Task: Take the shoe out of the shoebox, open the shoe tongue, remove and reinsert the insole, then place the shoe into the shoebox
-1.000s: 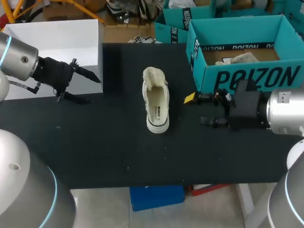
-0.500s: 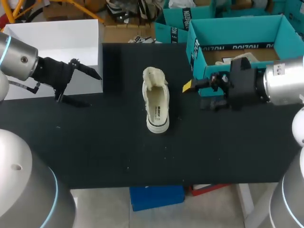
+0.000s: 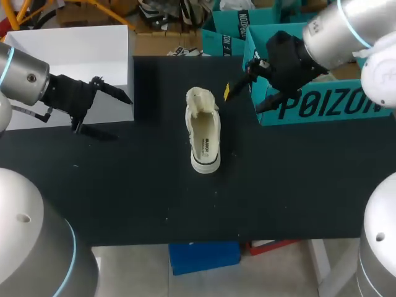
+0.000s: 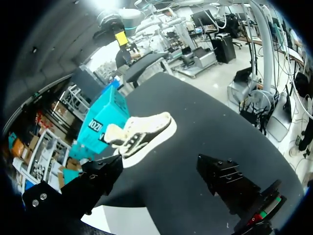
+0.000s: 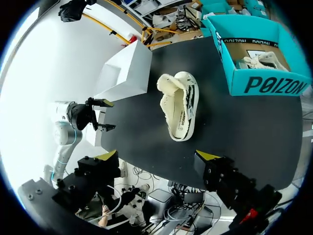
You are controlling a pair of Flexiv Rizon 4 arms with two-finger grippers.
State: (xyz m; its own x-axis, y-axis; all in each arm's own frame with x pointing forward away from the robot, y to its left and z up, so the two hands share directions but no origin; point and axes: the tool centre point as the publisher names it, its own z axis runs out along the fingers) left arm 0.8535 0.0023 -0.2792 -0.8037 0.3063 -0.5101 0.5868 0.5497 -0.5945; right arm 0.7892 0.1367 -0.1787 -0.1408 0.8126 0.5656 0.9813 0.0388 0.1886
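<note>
Right gripper (image 5: pixel 156 156) hangs above the table (image 5: pixel 244 132), fingers spread wide with nothing between them. The cream shoe (image 5: pixel 180 105) lies on its sole ahead of it, with the teal shoebox (image 5: pixel 269 83) beyond, off to one side. Left gripper (image 4: pixel 164 181), fingers likewise parted and empty, faces the shoe from well apart.

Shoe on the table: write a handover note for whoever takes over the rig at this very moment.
Left end effector: open, empty, at the table's left by the white box.
Right end effector: open, empty, hovering between the shoe's toe end and the teal shoebox.
Shoe: out of the shoebox, upright mid-table, tongue pulled open, insole lying inside. A second shoe sits in the shoebox.
Done: shoe out, tongue open.
Unclear: whether the insole has been removed and reinserted yet.
Left: confirm the insole step, then place the shoe into the shoebox.
</note>
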